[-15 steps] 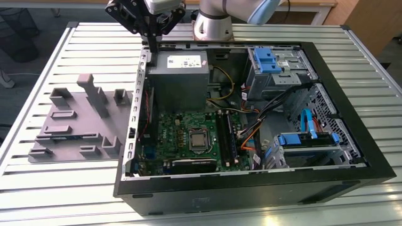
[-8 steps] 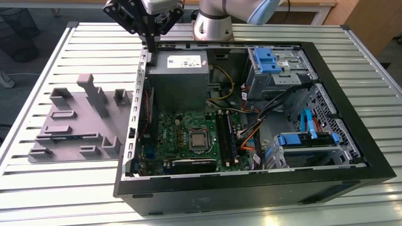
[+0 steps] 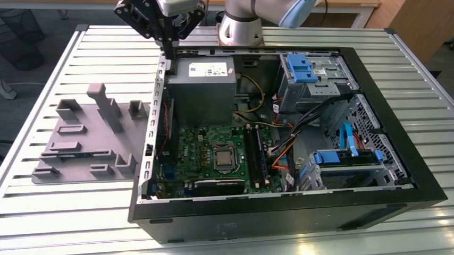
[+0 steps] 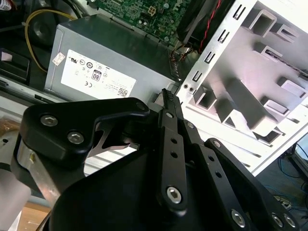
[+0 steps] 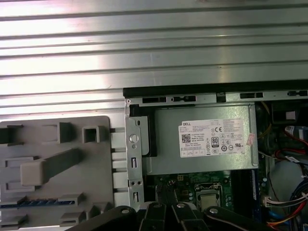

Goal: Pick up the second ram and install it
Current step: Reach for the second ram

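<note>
While the gripper (image 3: 169, 49) hangs above the case wall (image 3: 161, 79) beside the power supply (image 3: 201, 85), the pickup step is in hand with no grasp made. Its fingers appear pressed together and empty. The second ram (image 5: 36, 203) lies well apart from the tool, down and sideways past that wall, in a slot of the grey holder tray (image 5: 29, 139). Taking it, I judge, calls for parted fingers lined up along the thin board. The first wrist view gives the blue-green strip plainly; the second wrist view gives the meeting fingertips (image 4: 166, 96).
</note>
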`<move>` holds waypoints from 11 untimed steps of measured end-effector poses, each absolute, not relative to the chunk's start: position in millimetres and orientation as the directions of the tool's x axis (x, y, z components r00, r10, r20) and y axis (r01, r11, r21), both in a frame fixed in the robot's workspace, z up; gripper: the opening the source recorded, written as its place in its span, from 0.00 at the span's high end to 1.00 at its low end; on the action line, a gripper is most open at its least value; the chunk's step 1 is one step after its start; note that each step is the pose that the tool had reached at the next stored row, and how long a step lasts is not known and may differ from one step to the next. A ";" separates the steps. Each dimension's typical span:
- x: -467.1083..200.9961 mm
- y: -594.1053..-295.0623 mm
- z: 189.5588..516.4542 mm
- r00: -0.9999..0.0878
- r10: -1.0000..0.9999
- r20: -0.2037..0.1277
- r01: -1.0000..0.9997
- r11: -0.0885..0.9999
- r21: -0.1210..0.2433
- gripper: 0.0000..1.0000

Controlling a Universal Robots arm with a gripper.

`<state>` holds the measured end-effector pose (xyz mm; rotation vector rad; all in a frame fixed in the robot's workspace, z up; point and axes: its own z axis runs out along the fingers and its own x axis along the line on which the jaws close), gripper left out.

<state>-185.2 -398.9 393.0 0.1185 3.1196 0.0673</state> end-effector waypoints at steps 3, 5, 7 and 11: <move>-186.7 -399.0 392.9 -0.997 0.076 -0.017 0.075 0.996 0.044 0.89; -187.8 -398.9 392.9 -0.997 0.076 -0.017 0.075 0.996 0.044 0.89; -188.8 -398.9 392.9 -0.997 0.076 -0.017 0.075 0.996 0.044 0.89; -190.7 -398.9 392.8 -0.997 0.076 -0.017 0.075 0.996 0.044 0.89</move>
